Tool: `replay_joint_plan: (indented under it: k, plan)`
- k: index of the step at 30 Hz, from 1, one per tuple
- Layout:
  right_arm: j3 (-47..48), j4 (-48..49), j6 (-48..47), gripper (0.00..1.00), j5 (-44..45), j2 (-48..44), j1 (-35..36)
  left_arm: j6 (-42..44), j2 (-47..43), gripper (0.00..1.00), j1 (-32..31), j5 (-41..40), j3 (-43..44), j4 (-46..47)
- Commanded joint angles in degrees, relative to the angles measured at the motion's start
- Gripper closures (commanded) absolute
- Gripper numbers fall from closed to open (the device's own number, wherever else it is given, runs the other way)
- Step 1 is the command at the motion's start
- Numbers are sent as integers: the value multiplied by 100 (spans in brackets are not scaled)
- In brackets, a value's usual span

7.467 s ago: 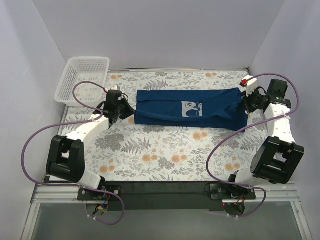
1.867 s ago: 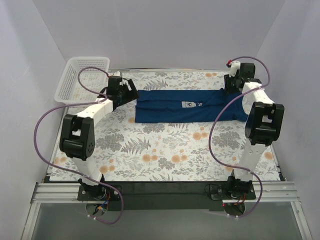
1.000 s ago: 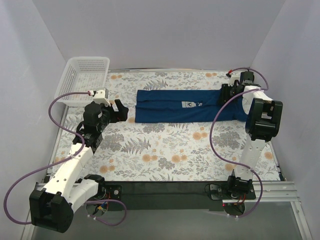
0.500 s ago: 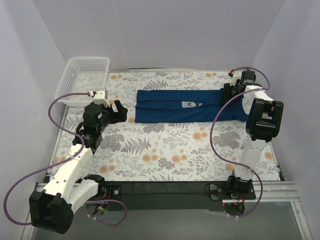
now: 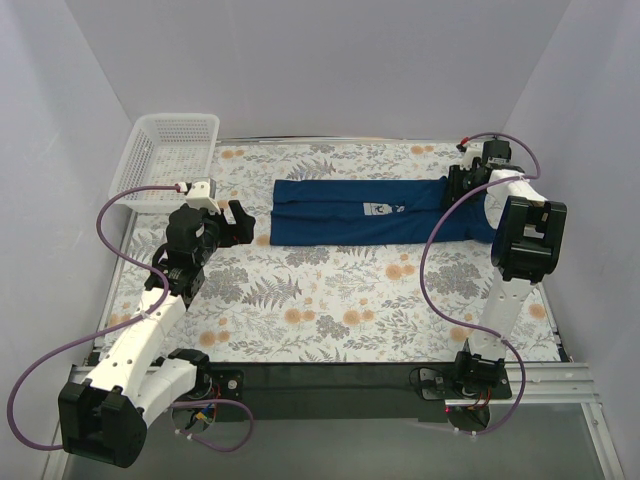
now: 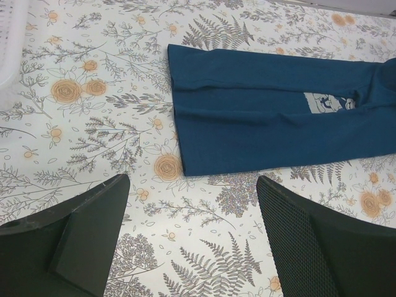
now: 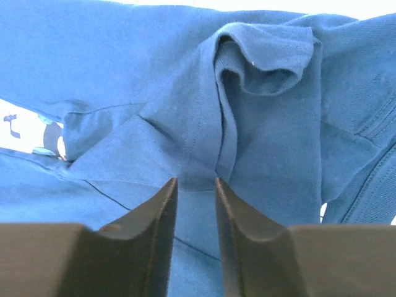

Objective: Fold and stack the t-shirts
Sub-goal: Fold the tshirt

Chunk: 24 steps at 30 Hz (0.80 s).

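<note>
place: robot lab cell | evidence: white enclosure walls (image 5: 320, 70), aluminium rail (image 5: 555, 388)

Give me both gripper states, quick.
Left gripper: open, empty.
Right gripper: part open, around a fold of the navy blue t-shirt.

Three plain pale walls close in the space: a back wall (image 5: 320, 70), a left wall (image 5: 50, 150) and a right wall (image 5: 590, 120), evenly lit (faintly lilac). The table (image 5: 330, 295) wears a cloth printed with grey ferns and orange flowers. A white mesh basket (image 5: 165, 160) sits at its far left corner. A metal rail (image 5: 330, 402) runs along the near edge.
</note>
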Motion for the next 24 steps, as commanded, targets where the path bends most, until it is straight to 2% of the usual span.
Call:
replay_joint_plan:
  k: [1, 6, 9, 15, 18, 24]
  plan:
    - [286, -31, 105, 69, -229, 82, -30, 96, -52, 23, 5, -81, -18, -2]
    - [339, -66, 114, 75, -238, 91, -21, 96, -43, 23, 5, -81, -18, -2]
    - [321, -83, 96, 74, -81, 56, -30, 96, -60, 23, 5, -90, -27, -2]
    - [233, -75, 8, 61, 245, -6, -30, 96, -52, 23, 5, -81, -18, -2]
    - [259, -83, 52, 59, 141, 108, -30, 105, -61, 23, 5, -81, -18, -2]
    - [330, -119, 158, 66, -176, 258, -30, 105, -61, 23, 5, -108, -18, -11]
